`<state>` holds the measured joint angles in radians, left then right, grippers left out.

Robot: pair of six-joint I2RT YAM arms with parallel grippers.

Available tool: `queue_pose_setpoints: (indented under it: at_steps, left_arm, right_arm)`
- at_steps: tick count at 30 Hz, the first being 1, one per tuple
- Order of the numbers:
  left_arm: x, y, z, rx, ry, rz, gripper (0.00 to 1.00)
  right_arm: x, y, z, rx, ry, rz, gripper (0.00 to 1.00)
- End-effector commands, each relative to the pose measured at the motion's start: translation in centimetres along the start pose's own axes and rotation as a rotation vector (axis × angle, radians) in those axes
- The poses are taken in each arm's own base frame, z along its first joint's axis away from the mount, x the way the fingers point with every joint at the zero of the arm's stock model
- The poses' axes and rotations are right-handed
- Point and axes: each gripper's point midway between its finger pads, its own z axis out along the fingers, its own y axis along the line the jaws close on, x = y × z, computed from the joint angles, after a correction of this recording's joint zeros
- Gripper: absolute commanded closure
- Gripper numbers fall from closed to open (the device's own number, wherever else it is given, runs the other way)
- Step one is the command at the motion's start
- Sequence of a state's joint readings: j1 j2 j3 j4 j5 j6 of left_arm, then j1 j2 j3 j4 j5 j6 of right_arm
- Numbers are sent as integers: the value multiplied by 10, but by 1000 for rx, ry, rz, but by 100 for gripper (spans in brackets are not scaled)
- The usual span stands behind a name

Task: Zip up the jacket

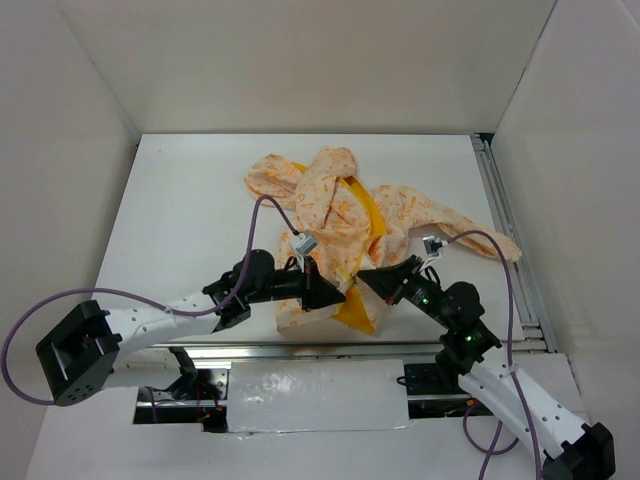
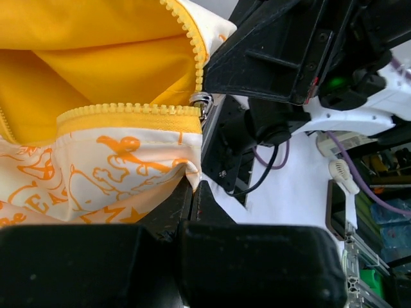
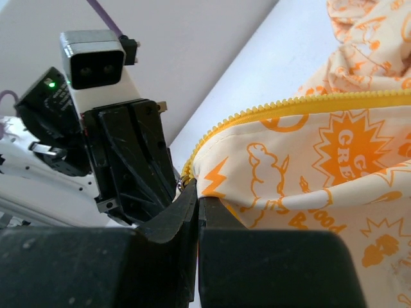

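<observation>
Jacket: the jacket [image 1: 330, 205] lies crumpled on the white table [image 1: 180, 210], in the centre of the overhead view. Its front is open and the yellow lining shows.
Zipper: two rows of yellow teeth [image 2: 128, 110] meet at a metal slider [image 2: 201, 101] in the upper middle of the left wrist view, and they spread apart beyond it.
Left gripper: the left gripper [image 1: 326, 291] is clenched, pinching the printed hem just below the slider.
Right gripper: the right gripper [image 1: 368, 279] is clamped on the jacket's edge at the zipper's low end. Whether it also grips the slider's pull cannot be told.
Position: both tips sit close together at the jacket's lower end, at the lower centre of the overhead view.
</observation>
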<state>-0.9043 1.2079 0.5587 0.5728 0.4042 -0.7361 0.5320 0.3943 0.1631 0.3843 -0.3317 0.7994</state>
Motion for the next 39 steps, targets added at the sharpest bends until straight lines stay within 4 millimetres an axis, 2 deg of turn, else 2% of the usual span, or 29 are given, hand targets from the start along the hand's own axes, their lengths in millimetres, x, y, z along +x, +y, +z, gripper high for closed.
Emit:
queue_pose_setpoints:
  at_steps: [1,3,5,6,8,9,10,13,14,17,19,20,22,23,25,26,27,30,31,33,39]
  left_arm:
    - [20,4,2,-20,91,4,100]
    - [14,-3,0,7,73,39,100]
    - [8,-3,0,-13,53,34,100]
    - [5,4,0,-60,45,23,96]
    - [-6,2,1,-79,24,26,76]
    - [-10,1,0,-87,15,29,57]
    - [-14,3,0,-97,5,29,51]
    - [-25,-3,-3,-58,-24,44,41]
    - [-29,-6,-5,-40,-36,46,33]
    - [-36,-8,-7,-32,-54,46,26]
    - [-42,-6,-8,-42,-65,31,19]
    - [-44,-5,-10,-46,-70,27,12]
    - [-51,-1,-16,-49,-86,23,5]
    - [-53,-9,-21,-7,-81,26,1]
    - [-60,-12,-31,40,-104,42,1]
    - [-57,-19,-35,87,-81,46,1]
    - [-59,-17,-37,91,-83,41,1]
    - [-64,-20,-39,129,-67,33,1]
    - [-61,-16,-35,128,-49,17,1]
    - [-64,-22,-30,165,-29,28,1]
    - [-59,-13,-10,170,27,7,3]
  right_arm:
    - [-51,18,7,-7,-170,-28,100]
    - [-49,17,7,-3,-167,-30,100]
    - [-48,19,7,-15,-156,-43,100]
    - [-46,21,6,-26,-144,-51,100]
    - [-43,21,6,-24,-122,-66,100]
    - [-42,22,6,-27,-115,-71,100]
    - [-38,22,5,-34,-94,-77,100]
    - [-32,23,4,-45,-68,-83,100]
    - [-29,25,3,-55,-58,-78,100]
    - [-28,28,1,-74,-55,-88,100]
    - [-27,31,-1,-87,-51,-101,100]
    - [-28,32,-1,-91,-51,-104,100]
    - [-26,32,-2,-92,-38,-113,100]
    - [-25,34,-2,-98,-29,-116,100]
    - [-24,33,-1,-99,-20,-117,100]
    - [-22,34,-1,-107,-10,-120,100]
    - [-21,35,-1,-116,-6,-122,100]
    - [-19,36,0,-127,3,-123,100]
    - [-19,36,0,-129,1,-125,100]
    - [-20,38,1,-141,-4,-125,100]
    - [-25,41,1,-144,-28,-127,100]
